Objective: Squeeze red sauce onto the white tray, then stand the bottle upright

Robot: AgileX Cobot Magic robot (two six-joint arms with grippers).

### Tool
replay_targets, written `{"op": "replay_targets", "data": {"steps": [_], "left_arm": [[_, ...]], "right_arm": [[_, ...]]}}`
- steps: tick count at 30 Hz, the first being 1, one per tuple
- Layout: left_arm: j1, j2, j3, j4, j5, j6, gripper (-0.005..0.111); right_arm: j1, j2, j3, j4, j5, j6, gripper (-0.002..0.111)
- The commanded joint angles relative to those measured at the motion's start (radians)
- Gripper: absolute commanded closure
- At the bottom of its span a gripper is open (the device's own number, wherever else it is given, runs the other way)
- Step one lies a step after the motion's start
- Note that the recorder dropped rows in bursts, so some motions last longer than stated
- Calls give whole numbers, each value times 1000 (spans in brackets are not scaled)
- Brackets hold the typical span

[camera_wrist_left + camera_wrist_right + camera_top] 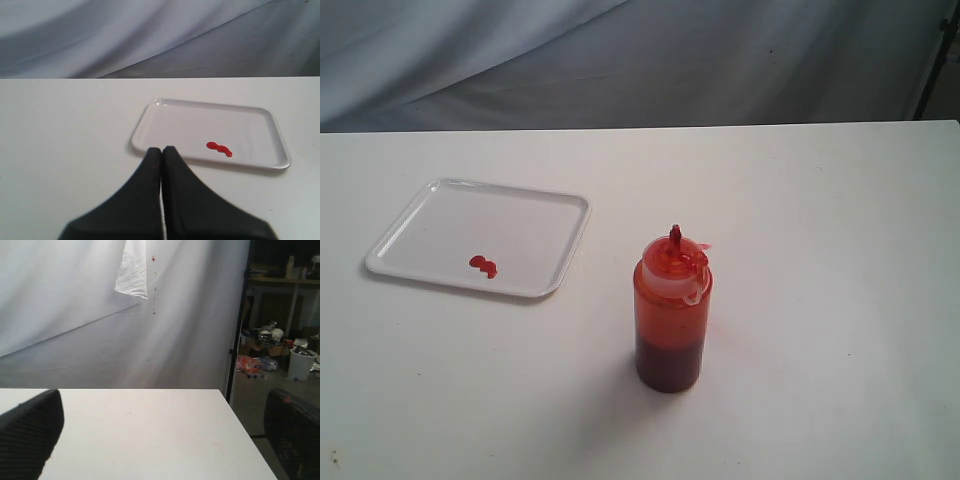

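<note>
- The left gripper (161,149) has its fingers (145,190) pressed together with nothing between them. It is over the bare surface (65,130), pointing at the near rim of the white tray (200,120).
- The right gripper (165,405) has its fingers (30,435) spread wide and empty. Only bare surface and the backdrop lie ahead of it.
- The bottle (670,320) stands upright on the surface, nearest in the exterior view. Nothing touches it, its nozzle (675,235) points up, and dark sauce fills its lower part. It is well apart from the tray, off to that view's right.
- Farther back and to the left, the white tray lies flat. A small blob of red sauce (483,265) sits near its front edge, inside the rim.
- Both parts of the task look met, so I judge the step in hand to be a clean retreat.
- To do that well, neither arm should sweep low past the bottle, which is tall and would tip easily.
- Lifting before moving sideways would also keep the closed left fingers off the tray's rim.
</note>
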State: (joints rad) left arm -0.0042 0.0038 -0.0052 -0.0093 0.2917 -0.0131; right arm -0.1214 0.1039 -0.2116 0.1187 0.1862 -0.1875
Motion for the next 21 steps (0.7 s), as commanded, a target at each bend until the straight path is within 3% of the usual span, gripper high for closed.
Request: {"op": "replay_targets", "data": {"steps": [1, 10, 21], "left_arm": [[1, -4, 5, 1, -8, -9, 107], [1, -4, 5, 1, -8, -9, 107], [1, -4, 5, 1, -8, -9, 107]], "right_arm": [[-7, -5, 32, -109, -2, 79, 3], [-7, -5, 212, -74, -208, 67, 3], [-7, -5, 212, -74, -61, 62, 3]]}}
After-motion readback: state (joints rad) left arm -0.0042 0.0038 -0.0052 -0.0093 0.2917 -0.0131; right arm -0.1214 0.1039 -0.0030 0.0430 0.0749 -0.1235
